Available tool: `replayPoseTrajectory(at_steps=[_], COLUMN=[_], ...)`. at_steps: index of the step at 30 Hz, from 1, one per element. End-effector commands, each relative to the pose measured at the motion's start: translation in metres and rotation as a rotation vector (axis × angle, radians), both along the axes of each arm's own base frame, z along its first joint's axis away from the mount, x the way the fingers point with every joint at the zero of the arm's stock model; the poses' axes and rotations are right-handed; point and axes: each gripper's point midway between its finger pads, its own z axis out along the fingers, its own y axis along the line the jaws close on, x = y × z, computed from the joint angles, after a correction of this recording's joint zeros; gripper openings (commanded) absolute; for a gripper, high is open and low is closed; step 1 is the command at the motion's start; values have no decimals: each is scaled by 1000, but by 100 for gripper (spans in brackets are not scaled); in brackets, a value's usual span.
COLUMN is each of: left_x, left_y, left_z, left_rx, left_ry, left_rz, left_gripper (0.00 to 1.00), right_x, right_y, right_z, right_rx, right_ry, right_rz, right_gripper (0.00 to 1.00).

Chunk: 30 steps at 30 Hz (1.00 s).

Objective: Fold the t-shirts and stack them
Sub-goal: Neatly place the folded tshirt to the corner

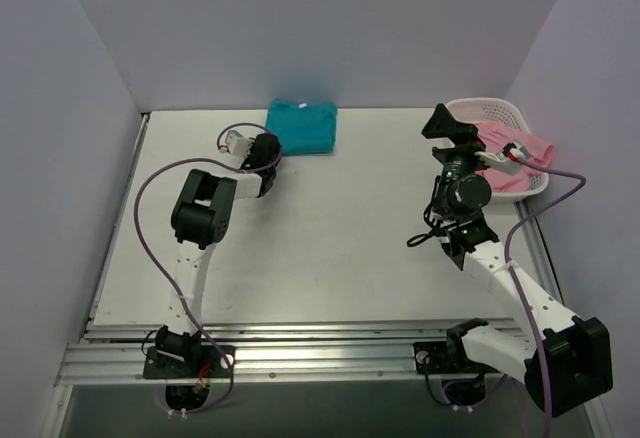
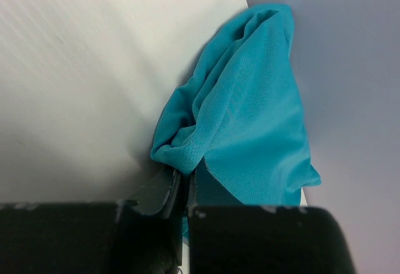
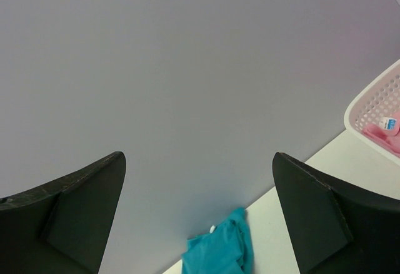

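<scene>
The teal t-shirt [image 1: 302,126] lies folded into a rough rectangle at the back of the table against the wall. It takes up the middle and right of the left wrist view [image 2: 250,117]. My left gripper [image 1: 270,148] sits at its near left corner. Its jaws [image 2: 182,183] are pressed together with a fold of teal cloth pinched between them. The pink t-shirt [image 1: 520,146] lies in the white basket [image 1: 478,108] at the back right and shows in the right wrist view [image 3: 381,133]. My right gripper [image 1: 447,123] is raised beside the basket, wide open and empty [image 3: 197,161], facing the back wall.
Grey walls close in the table on the left, back and right. The basket [image 3: 369,102] stands in the back right corner. A purple cable [image 1: 150,183] loops beside the left arm, another [image 1: 560,193] by the right arm.
</scene>
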Motion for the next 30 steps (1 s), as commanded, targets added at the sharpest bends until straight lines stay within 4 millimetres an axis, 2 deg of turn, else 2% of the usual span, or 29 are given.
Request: replayPoseTrajectory(at_steps=[1,2,4,5,7,8,10,11,14,15,16,17,20,23,27,28,30], left_x=[-3,-3,-6,-6,-11,-10,-16,-16,-21,-21,-21,-18,-10,-6,-12,-14,-17], left_y=[54,61,85,93,109,126,143,163,192,207,208,227,234,249,279,293,305], left_z=[3,8,3,6,0,3,-3,-2,-7,-7,-8,-9,-14,-4,3,5,7], left_rx=[54,51,55,53,61,66,78,81,87,87,85,81,-2,-3,28,23,30], left_ry=[25,17,28,25,39,37,54,56,74,79,80,79,77,59,70,69,73], left_rz=[50,59,83,92,100,120,126,149,158,154,137,153,90,98,118,135,133], left_gripper=[2,2,2,2,2,2,2,2,2,2,2,2,2,2,2,2,2], right_x=[0,0,1,2,3,3,4,4,6,8,8,9,15,19,22,23,25], right_y=[6,6,8,9,11,12,13,13,15,16,17,18,24,29,33,33,35], right_z=[14,13,13,13,12,13,12,12,11,9,9,10,9,11,14,14,14], right_rx=[38,39,45,47,46,48,45,47,49,50,52,51,54,57,53,54,56], right_ry=[-68,-68,-70,-72,-69,-72,-69,-69,-68,-65,-70,-71,-72,-75,-81,-82,-85], right_rz=[29,31,40,42,50,54,57,57,61,64,65,70,91,106,120,121,129], right_gripper=[99,99,99,99,99,99,99,99,99,99,99,99,99,99,99,99,99])
